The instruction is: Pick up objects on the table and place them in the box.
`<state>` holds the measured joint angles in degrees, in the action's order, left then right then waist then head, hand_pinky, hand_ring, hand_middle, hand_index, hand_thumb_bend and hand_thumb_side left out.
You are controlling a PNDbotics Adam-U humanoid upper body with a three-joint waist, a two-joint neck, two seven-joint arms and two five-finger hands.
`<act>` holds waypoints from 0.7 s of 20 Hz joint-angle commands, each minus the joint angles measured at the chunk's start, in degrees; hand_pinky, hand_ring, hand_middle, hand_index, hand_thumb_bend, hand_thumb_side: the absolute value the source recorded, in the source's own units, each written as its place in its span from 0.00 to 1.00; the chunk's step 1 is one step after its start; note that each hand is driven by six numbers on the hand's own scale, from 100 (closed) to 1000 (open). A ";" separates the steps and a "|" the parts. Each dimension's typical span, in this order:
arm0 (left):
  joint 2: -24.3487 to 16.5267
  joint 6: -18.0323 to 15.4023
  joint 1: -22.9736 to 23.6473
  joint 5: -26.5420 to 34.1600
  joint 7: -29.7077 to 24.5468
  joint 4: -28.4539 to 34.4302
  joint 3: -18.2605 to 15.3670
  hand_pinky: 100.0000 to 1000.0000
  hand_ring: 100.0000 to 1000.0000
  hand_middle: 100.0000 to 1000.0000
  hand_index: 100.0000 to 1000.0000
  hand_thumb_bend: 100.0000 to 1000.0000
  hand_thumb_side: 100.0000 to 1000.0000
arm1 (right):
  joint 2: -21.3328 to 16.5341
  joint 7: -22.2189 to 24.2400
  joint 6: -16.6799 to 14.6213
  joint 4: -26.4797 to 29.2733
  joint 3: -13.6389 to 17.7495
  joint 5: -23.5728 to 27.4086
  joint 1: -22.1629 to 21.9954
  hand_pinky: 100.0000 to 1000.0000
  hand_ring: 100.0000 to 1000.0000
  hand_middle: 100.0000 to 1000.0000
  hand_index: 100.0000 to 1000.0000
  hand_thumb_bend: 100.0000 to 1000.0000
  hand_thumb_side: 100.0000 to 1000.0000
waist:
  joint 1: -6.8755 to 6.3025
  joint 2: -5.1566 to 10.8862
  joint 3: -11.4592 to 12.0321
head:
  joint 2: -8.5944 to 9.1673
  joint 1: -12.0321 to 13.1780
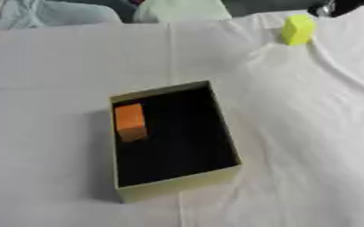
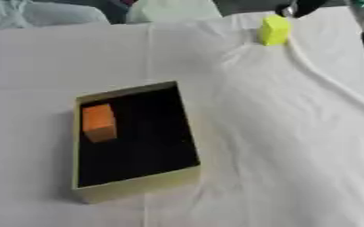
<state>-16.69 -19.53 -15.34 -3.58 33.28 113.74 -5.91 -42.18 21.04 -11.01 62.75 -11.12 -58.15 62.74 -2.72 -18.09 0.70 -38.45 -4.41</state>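
Right hand: your right hand [image 2: 303, 7] shows as a dark tip at the top edge and, in the right eye view, a little more at the right edge, up and to the right of the box, far past its far right corner. You see too little of it to tell whether the fingers are straight or curled.
Left hand: your left hand shows in neither eye view.
Yellow block: the yellow block [image 1: 298, 29] stands on the cloth just below and to the left of your right hand, well apart from the box, beyond its far right corner. You cannot tell whether the hand touches its top corner or hangs just beside it.
Box: the box [image 1: 177, 186] sits open near the middle of the table, turned a little askew, with pale yellowish walls and a black inside.
Orange block: the orange block [image 1: 130, 121] is inside the box, against its left wall, nearer the far end than the near end.
Cloth: the white cloth [image 2: 278, 133] covers the table under the box, with long creases running from the yellow block down past the box's right side.
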 commanded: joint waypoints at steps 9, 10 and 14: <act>-1.29 -0.01 -0.20 -0.41 0.11 0.85 -0.37 0.86 0.55 0.62 0.76 0.35 0.76 | 2.09 -0.34 -4.39 -11.60 1.94 -8.03 4.63 0.81 0.95 0.91 0.92 0.43 0.00 | -0.16 0.82 0.44 | 1.55 0.17; -1.24 -0.01 -0.17 -0.39 0.06 0.85 -0.32 0.86 0.55 0.62 0.76 0.35 0.76 | 2.83 0.24 -4.06 -12.78 1.99 -8.78 5.28 0.81 0.95 0.91 0.92 0.44 0.00 | -0.22 0.79 0.58 | 1.59 0.14; -1.14 -0.04 -0.14 -0.35 -0.06 0.85 -0.22 0.86 0.55 0.62 0.76 0.35 0.76 | 5.12 0.23 -3.97 -18.34 2.98 -12.28 7.93 0.81 0.96 0.92 0.93 0.43 0.00 | -0.35 0.63 0.94 | 1.71 -0.08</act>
<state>-16.69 -19.56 -15.18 -3.60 33.29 113.74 -5.88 -36.56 21.30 -14.96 45.42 -8.94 -69.16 69.12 -3.16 -18.44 1.56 -37.32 -4.27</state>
